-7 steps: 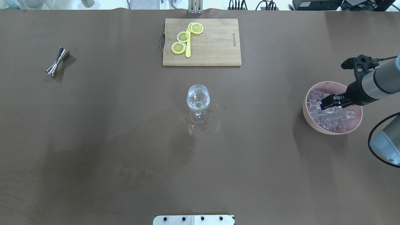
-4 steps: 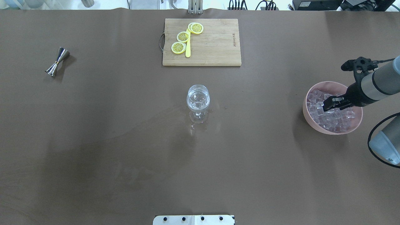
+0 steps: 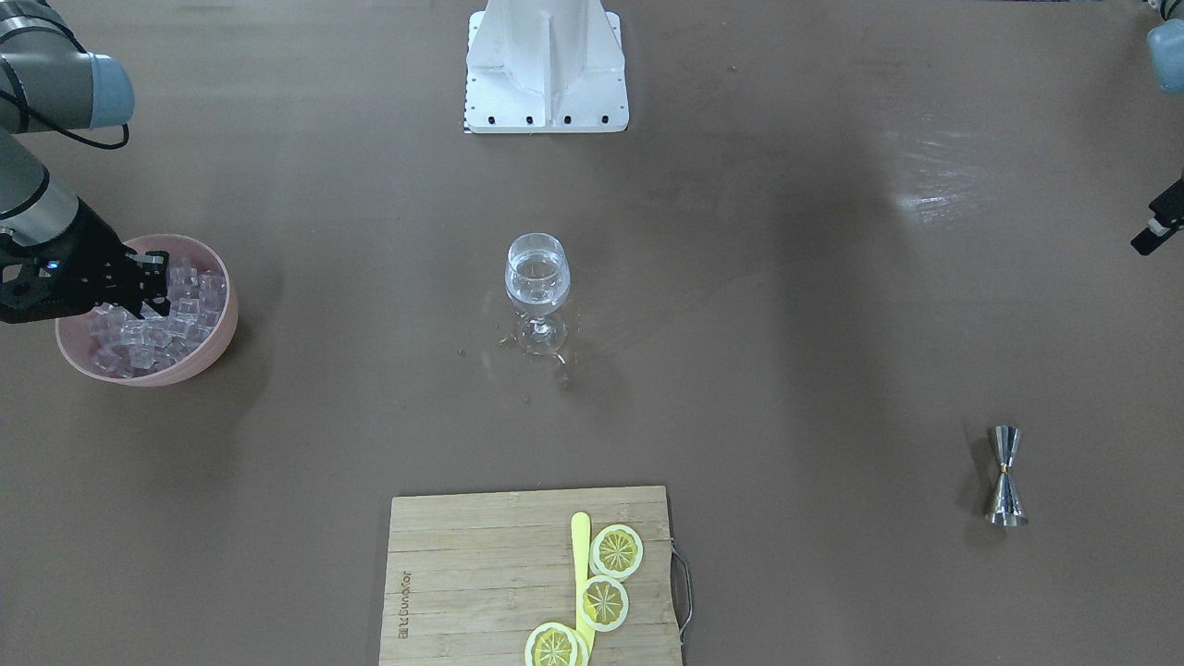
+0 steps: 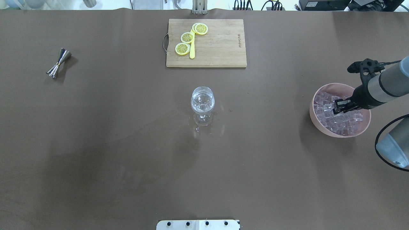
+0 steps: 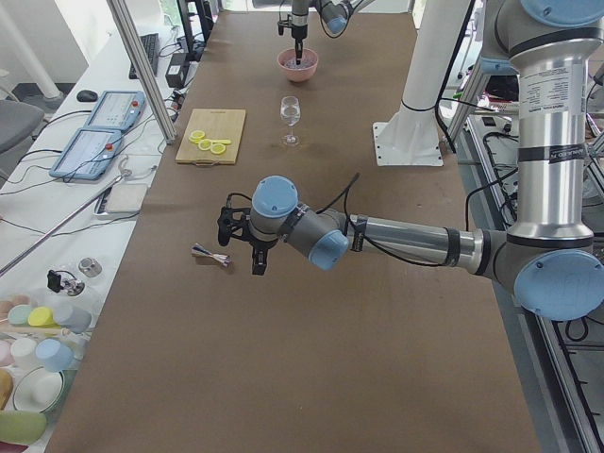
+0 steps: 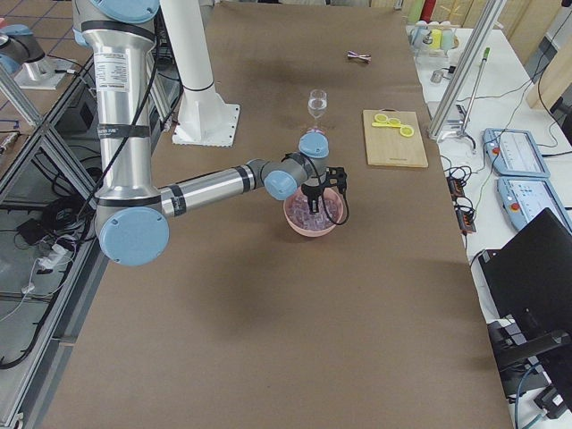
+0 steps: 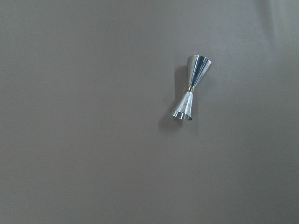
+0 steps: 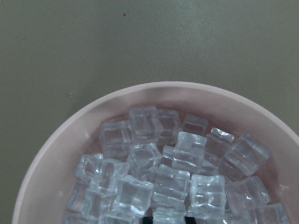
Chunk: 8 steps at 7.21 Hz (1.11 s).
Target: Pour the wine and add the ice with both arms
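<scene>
Ice (image 4: 338, 124): heap of small clear cubes in a pink bowl (image 4: 330, 87), on the counter (image 4: 96, 159) at the robot's right end. The right arm (image 4: 383, 83) comes in over the bowl's rim and the right end effector (image 4: 339, 106) points down into it, tips among the top cubes near the middle. Its fingers are pinched on a cube, with cubes all around. Wine (image 4: 202, 101), clear like water, sits in a stemmed glass (image 4: 202, 118) that stands upright mid-counter, well apart from the bowl; wet spots (image 3: 504, 342) on the counter by its foot. Across the counter from the white base (image 3: 546, 65) is a wooden board (image 4: 220, 48) carrying three lemon slices (image 4: 187, 37) and a yellow strip (image 4: 192, 52) that touches them. A steel jigger (image 4: 58, 63) lies on its side at the robot's left end. The left arm (image 5: 406, 236) is stretched out over that end with the left end effector (image 5: 258, 262) pointing down above bare counter, near the jigger but not touching it; finger spacing unreadable from the side view.
</scene>
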Motion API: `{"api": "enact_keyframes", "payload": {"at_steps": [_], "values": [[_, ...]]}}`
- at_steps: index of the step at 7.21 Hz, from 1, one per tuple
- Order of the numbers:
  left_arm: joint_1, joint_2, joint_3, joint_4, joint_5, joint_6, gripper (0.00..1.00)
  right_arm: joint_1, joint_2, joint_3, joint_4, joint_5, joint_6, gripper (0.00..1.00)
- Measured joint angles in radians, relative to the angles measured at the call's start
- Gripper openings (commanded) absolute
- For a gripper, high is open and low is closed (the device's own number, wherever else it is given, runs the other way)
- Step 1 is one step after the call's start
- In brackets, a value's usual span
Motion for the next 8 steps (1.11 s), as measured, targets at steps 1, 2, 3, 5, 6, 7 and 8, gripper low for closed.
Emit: {"api": "enact_keyframes", "payload": {"at_steps": [1,2,3,5,6,7,8], "values": [[0.000,0.000,0.000,-0.002,0.000,0.000,0.98,0.014,0.002,0.020,-0.006,0.016,0.000,0.00],[0.000,0.001,0.000,-0.005,-0.001,0.001,0.98,0.033,0.026,0.066,-0.047,0.042,0.004,0.00],[-0.001,0.002,0.001,-0.008,-0.001,0.001,0.98,0.043,0.104,0.126,-0.157,0.056,0.017,0.00],[-0.001,0.005,0.002,-0.014,0.000,0.001,0.98,-0.012,0.343,0.193,-0.396,0.038,0.144,0.00],[-0.001,0.007,0.004,-0.019,0.000,0.001,0.98,-0.075,0.453,0.193,-0.443,-0.003,0.256,0.00],[-0.001,0.007,0.005,-0.022,0.001,0.001,0.98,-0.134,0.552,0.175,-0.461,-0.046,0.361,0.00],[-0.001,0.007,0.005,-0.023,0.001,0.002,0.98,-0.183,0.643,0.135,-0.467,-0.086,0.442,0.00]]}}
